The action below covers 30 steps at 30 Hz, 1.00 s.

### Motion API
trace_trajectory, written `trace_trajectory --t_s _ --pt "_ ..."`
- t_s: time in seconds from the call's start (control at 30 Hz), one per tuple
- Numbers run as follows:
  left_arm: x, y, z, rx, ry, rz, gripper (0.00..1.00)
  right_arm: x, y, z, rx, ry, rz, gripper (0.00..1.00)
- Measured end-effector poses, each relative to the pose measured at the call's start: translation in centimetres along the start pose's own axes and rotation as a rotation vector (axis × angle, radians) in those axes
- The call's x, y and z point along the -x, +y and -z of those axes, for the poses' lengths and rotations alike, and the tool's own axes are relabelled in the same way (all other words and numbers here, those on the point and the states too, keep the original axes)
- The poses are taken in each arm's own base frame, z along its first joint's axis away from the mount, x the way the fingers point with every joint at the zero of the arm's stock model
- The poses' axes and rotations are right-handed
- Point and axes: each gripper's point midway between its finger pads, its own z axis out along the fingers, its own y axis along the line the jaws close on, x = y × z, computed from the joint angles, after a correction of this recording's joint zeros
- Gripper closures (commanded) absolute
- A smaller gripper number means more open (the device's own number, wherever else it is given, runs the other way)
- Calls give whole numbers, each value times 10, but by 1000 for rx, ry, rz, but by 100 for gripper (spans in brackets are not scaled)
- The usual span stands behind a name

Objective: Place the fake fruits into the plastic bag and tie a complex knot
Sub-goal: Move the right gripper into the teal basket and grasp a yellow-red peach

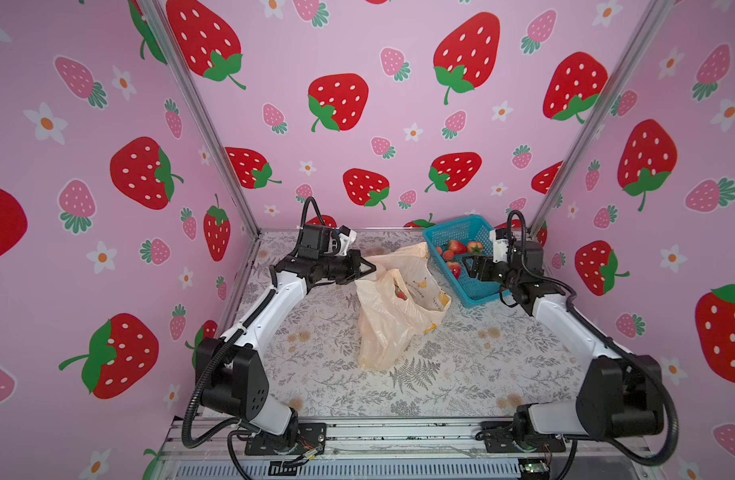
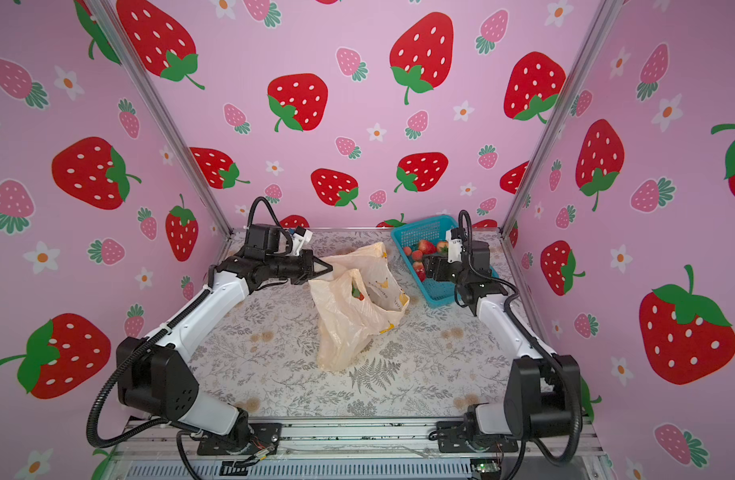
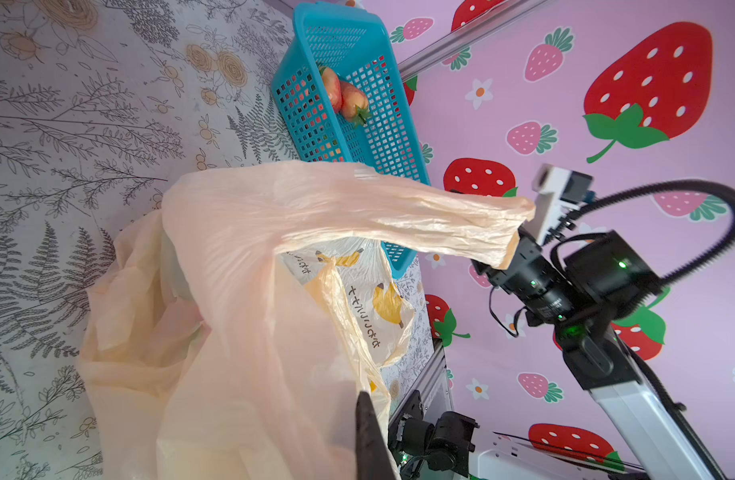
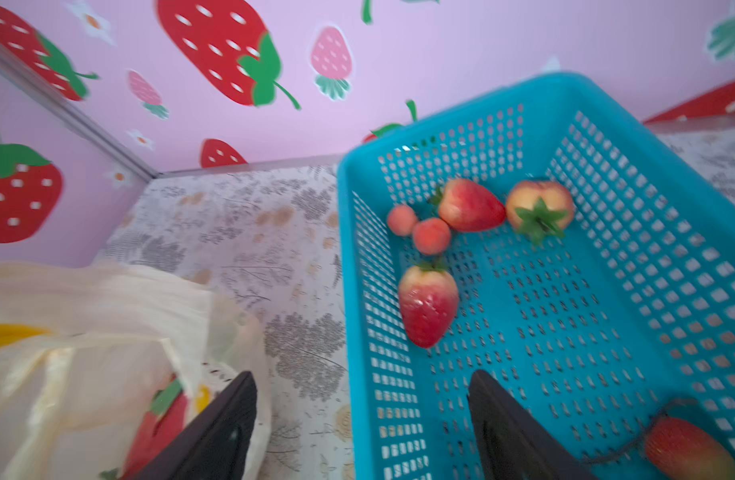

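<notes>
Closed jaws of the left gripper [image 1: 372, 269] are pressed on the raised rim of the plastic bag [image 1: 382, 328], so the bag mouth is held open toward the basket [image 1: 457, 228]. One red strawberry [image 1: 401, 294] is seen inside the bag, just below this gripper.

The right gripper [image 1: 470, 267] is spread wide and nothing is held between its fingers. It is placed over the near left edge of the basket. In the right wrist view one finger [image 4: 216, 424] is seen on the bag's side of the basket wall and the other on the basket's side. The remaining fake fruits [image 4: 428, 307] are lying on the basket floor ahead of this gripper: three strawberries, two small round orange-pink pieces and one more red fruit [image 4: 690, 451] in a corner beside the finger.

The bag and the basket are placed on a table [image 1: 315, 332] covered with a grey fern and flower print. The basket is set at the back right, close to the bag. The walls [image 1: 399, 104] are pink and printed with flat strawberries and white flowers.

In the left wrist view only one dark finger [image 3: 367, 436] is shown, cut by the frame edge, and the pinch itself is hidden by the plastic. The right wrist view is blurred. In both top views a part of the basket is covered by the right gripper.
</notes>
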Motion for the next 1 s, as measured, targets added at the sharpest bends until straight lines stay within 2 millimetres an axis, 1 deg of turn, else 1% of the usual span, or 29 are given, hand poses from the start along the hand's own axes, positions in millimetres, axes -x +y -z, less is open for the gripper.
trace_trajectory --t_s 0.1,0.17,0.3,0.43,0.5,0.67,0.8,1.0 --pt "0 0 0 0 0 0 100 -13 -23 -36 -56 86 -19 19" --pt "0 0 0 0 0 0 100 -18 -31 -55 -65 118 -26 19" --pt "0 0 0 0 0 0 100 -26 -41 -88 -66 168 -41 19" --pt "0 0 0 0 0 0 100 -32 -47 -116 -57 203 -49 18" --pt "0 0 0 0 0 0 100 -39 -50 -128 -60 227 -54 19" --pt "0 0 0 0 0 0 100 -56 -53 -148 -67 286 -51 21" --pt "0 0 0 0 0 0 100 -71 -53 -153 -70 328 -45 25" --pt "0 0 0 0 0 0 100 -76 -57 -157 -84 352 -22 39"
